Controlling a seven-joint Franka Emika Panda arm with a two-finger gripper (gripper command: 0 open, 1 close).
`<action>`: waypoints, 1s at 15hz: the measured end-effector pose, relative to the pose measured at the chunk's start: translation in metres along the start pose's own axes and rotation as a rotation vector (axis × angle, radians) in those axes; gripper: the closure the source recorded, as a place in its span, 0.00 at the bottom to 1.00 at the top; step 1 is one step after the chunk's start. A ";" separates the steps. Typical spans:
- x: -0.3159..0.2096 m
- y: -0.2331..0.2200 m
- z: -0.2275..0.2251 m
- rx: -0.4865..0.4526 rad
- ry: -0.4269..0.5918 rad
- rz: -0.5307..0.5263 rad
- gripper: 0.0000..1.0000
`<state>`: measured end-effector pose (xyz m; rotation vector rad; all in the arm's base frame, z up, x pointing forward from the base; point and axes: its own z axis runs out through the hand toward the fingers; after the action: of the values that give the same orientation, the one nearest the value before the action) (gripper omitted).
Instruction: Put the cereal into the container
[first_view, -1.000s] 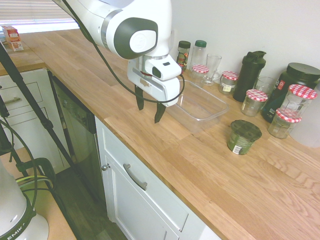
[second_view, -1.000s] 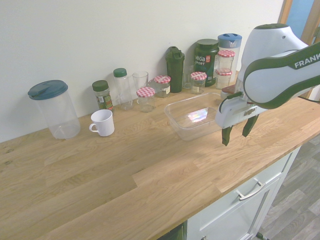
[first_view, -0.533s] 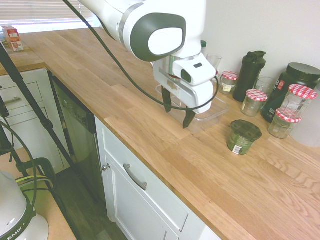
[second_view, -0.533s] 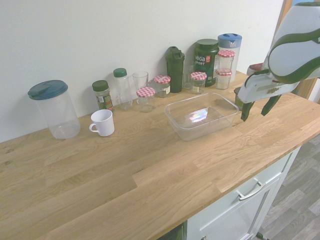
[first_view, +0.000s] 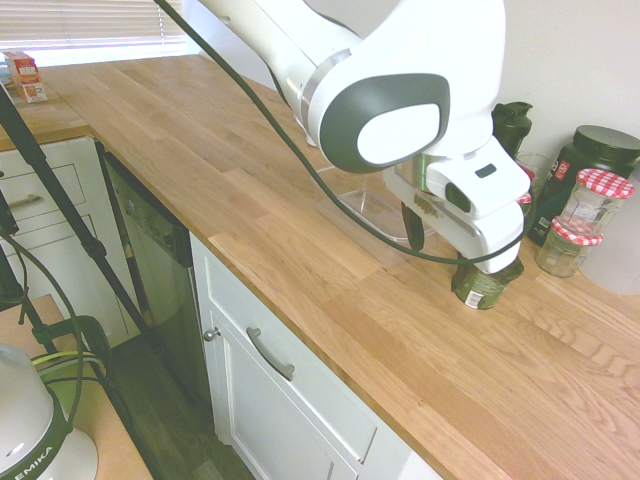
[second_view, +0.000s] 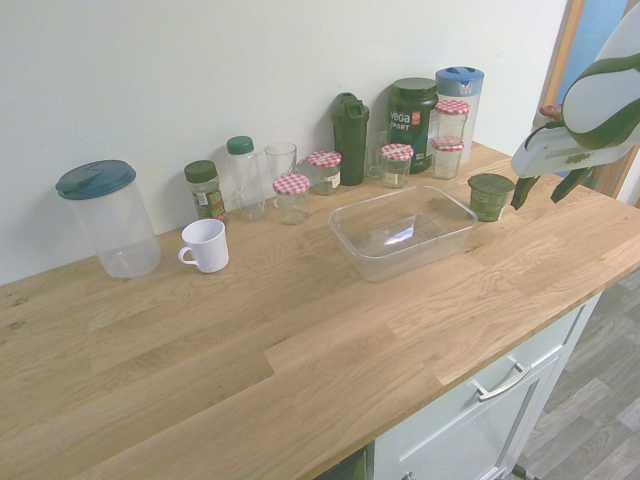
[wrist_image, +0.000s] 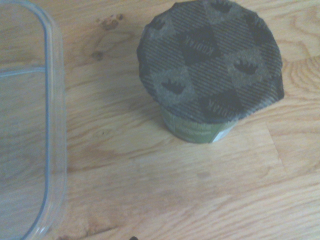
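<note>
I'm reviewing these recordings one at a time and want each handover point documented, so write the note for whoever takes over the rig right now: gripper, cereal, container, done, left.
Gripper: open, holding nothing, raised near the cereal.
Cereal: green cup with a dark plaid lid marked Kodiak, upright on the counter, beside the container and outside it.
Container: clear rectangular tub on the counter, no lid on it, nothing visible inside.
Done: gripper is close to the cereal; no grasp yet.
Left: line up over the cup, grip it, lift it over the tub's rim, set it inside, release.
</note>
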<state>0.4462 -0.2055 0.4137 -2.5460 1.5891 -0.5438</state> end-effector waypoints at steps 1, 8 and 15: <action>0.003 -0.002 0.007 0.006 0.006 0.008 0.00; 0.017 -0.026 0.053 0.031 0.019 0.042 0.00; 0.041 -0.044 0.084 0.031 0.016 0.088 0.00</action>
<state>0.5289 -0.2309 0.3572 -2.4419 1.6753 -0.5762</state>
